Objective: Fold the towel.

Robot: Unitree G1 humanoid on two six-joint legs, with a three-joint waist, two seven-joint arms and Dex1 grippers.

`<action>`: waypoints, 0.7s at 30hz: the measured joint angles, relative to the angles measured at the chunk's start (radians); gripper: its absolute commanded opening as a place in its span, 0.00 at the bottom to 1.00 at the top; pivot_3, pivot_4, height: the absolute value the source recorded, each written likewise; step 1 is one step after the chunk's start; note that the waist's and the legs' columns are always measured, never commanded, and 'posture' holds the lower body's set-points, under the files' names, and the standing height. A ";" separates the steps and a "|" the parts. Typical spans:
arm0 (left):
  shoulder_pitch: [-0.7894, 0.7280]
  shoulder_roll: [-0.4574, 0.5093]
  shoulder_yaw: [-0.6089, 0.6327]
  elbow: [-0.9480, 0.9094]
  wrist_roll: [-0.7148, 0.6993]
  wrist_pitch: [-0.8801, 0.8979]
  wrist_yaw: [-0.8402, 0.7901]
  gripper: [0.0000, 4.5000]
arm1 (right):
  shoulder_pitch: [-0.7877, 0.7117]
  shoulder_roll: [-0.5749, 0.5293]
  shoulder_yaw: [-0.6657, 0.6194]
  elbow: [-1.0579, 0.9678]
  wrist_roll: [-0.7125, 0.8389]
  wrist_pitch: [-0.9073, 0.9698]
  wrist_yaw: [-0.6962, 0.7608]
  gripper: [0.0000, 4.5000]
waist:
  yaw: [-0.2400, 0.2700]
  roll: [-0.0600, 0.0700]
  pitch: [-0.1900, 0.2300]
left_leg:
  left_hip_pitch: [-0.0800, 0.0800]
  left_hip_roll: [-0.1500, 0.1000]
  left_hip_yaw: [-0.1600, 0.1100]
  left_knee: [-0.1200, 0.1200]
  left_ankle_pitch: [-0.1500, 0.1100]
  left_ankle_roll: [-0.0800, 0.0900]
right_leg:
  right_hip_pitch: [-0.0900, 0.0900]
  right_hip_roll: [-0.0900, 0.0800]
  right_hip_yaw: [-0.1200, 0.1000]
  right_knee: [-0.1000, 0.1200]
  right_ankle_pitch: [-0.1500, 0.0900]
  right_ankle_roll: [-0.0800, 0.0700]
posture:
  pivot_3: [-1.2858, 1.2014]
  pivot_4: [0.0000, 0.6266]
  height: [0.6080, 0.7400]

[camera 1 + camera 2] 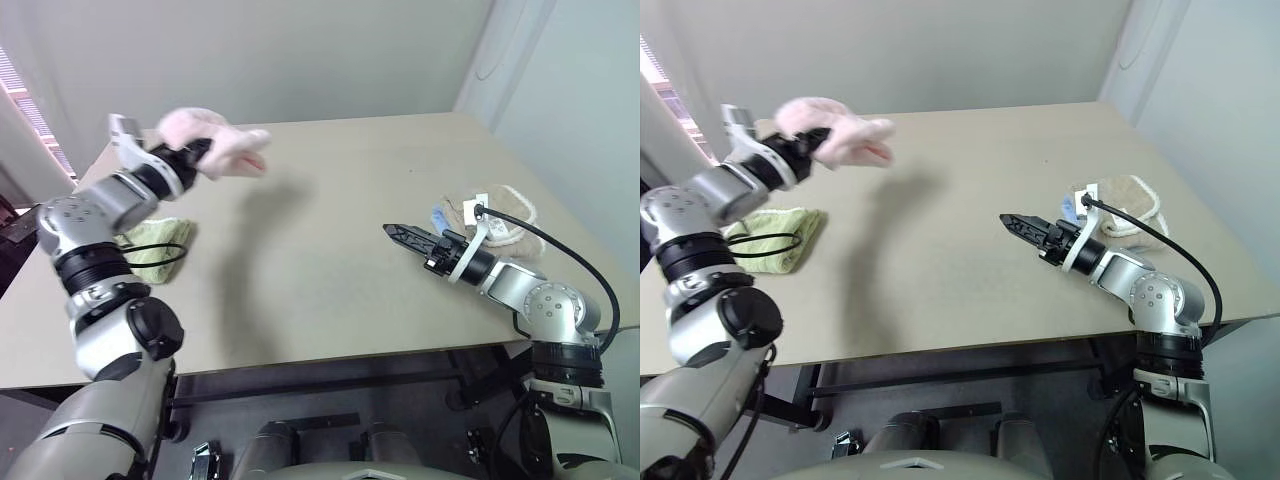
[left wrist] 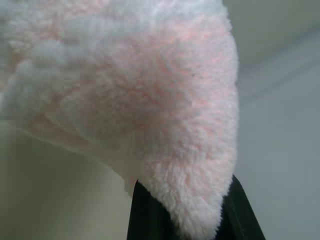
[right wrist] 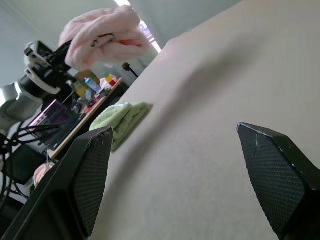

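The pale pink towel (image 1: 228,140) hangs bunched in the air above the table's far left part, with my left gripper (image 1: 198,157) shut on it. The left wrist view has the pink terry cloth (image 2: 150,100) pinched between the two black fingers (image 2: 145,215). My right gripper (image 1: 392,233) hovers low over the tan table (image 1: 320,280), right of the middle, pointing left. Its fingers (image 3: 92,175) stand wide apart with nothing between them. From the right wrist, the towel (image 3: 102,37) and the left arm are seen high and far off.
A light green folded towel (image 1: 155,250) lies on the table under my left arm, with a black cable across it. A beige white-edged towel (image 1: 505,220) lies near the table's right edge behind my right wrist. A cluttered desk (image 3: 65,120) stands beyond the table's left side.
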 measured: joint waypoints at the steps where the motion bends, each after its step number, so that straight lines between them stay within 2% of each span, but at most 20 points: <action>1: -0.001 0.040 -0.005 0.028 0.010 -0.023 -0.013 0.00 | -0.014 0.000 0.013 0.016 -0.012 -0.004 0.011 0.93 | 0.000 0.000 0.000 | 0.000 0.000 0.000 0.000 0.000 0.000 | 0.000 0.000 0.000 0.000 0.000 0.000 | 0.52 0.00 1.00; 5: -0.012 0.183 -0.024 0.168 0.061 -0.142 -0.065 0.00 | -0.044 0.000 0.059 0.067 -0.066 -0.028 0.053 0.93 | -0.002 0.000 0.000 | 0.000 0.001 0.000 0.000 0.000 0.000 | -0.001 0.002 0.000 0.001 0.000 -0.001 | 0.52 0.00 1.00; 9: -0.008 0.259 0.015 0.327 0.066 -0.233 -0.079 0.00 | -0.064 0.008 0.105 0.086 -0.108 -0.044 0.089 0.93 | 0.001 0.000 0.000 | 0.000 0.001 -0.001 0.000 0.000 -0.001 | -0.001 0.002 0.000 0.001 0.000 -0.001 | 0.52 0.00 1.00; 13: 0.033 0.256 0.056 0.397 0.057 -0.266 -0.080 0.00 | -0.074 0.008 0.120 0.100 -0.138 -0.050 0.116 0.93 | 0.004 -0.001 -0.001 | 0.000 0.001 -0.001 0.000 0.001 -0.001 | -0.001 0.001 0.000 0.001 0.001 -0.001 | 0.52 0.00 1.00; 19: 0.150 0.130 0.094 0.326 -0.009 -0.226 -0.024 0.00 | -0.092 0.004 0.155 0.116 -0.193 -0.066 0.159 0.93 | 0.002 -0.003 -0.001 | 0.000 0.002 -0.001 0.000 0.001 -0.003 | -0.003 0.001 0.000 0.004 0.001 -0.001 | 0.52 0.00 1.00; 21: 0.194 0.098 0.098 0.237 -0.042 -0.192 0.001 0.00 | -0.100 0.004 0.156 0.123 -0.208 -0.075 0.169 0.93 | -0.002 -0.003 -0.001 | 0.000 0.002 -0.001 -0.001 0.001 -0.003 | -0.003 0.001 0.001 0.004 0.001 -0.001 | 0.52 0.00 1.00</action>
